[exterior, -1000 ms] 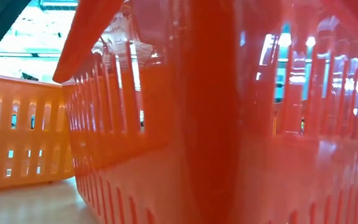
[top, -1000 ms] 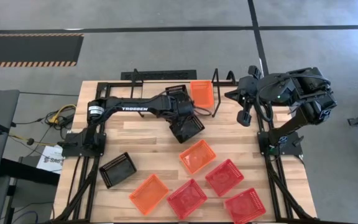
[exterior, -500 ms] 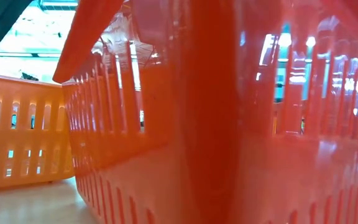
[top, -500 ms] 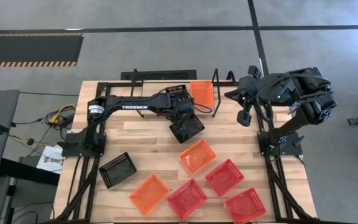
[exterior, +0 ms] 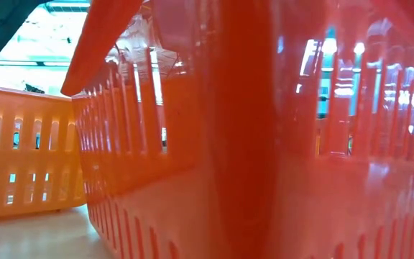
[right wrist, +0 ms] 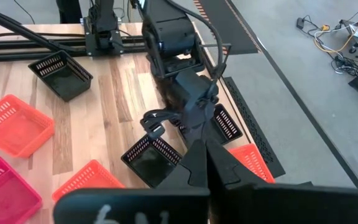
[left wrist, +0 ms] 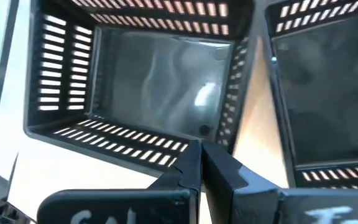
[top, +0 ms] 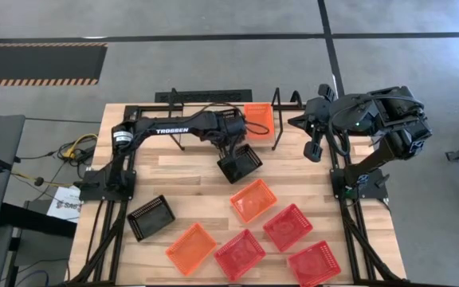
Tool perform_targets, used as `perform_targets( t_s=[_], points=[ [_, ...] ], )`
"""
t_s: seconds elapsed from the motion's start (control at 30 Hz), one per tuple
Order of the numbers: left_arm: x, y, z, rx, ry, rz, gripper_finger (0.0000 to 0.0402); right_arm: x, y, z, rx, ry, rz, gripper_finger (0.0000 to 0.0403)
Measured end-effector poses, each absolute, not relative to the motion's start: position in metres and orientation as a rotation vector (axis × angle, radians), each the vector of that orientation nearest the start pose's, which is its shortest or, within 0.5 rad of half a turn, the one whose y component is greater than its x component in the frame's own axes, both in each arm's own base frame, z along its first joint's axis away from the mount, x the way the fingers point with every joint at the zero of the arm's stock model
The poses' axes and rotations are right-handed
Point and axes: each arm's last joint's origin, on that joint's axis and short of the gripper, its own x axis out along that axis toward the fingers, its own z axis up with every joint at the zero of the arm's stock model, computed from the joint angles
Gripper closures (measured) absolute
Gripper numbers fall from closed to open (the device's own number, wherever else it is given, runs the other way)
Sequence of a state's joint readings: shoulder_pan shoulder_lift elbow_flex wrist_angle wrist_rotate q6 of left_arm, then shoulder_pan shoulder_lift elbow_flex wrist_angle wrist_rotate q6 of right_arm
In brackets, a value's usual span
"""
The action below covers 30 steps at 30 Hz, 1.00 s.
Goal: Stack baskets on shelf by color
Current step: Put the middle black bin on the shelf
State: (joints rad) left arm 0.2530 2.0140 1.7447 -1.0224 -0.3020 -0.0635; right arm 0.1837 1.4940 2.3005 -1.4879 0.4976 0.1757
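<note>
Askew, black basket (top: 240, 163) diagonal on table (top: 182, 179)

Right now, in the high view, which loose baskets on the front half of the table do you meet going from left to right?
Black basket → orange basket → red basket → orange basket → red basket → red basket at the far right corner.
</note>
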Motion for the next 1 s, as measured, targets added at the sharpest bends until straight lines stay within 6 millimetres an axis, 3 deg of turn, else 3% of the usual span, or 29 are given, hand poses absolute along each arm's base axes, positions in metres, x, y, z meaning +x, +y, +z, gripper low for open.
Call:
perform_targets(
  t_s=[0.13, 0.43, 0.7, 1.0],
  points=[
    [0.397, 0.109, 0.243, -0.062, 1.286, 0.487, 0.0401, 0.198, 0.023, 0.526, -0.06, 0.615, -0.356, 0.0402],
    [0.406, 0.065, 0.244, -0.033, 1.298, 0.256, 0.0401, 0.198, 0.023, 0.526, -0.061, 0.615, -0.356, 0.0402],
    [0.393, 0.075, 0.21, -0.009, 1.391, 0.324, 0.0401, 0.198, 0.023, 0.526, -0.061, 0.615, -0.357, 0.0402],
    [0.398, 0.086, 0.209, 0.047, 1.325, 0.385, 0.0401, 0.198, 0.023, 0.527, -0.051, 0.606, -0.358, 0.0402]
  ],
)
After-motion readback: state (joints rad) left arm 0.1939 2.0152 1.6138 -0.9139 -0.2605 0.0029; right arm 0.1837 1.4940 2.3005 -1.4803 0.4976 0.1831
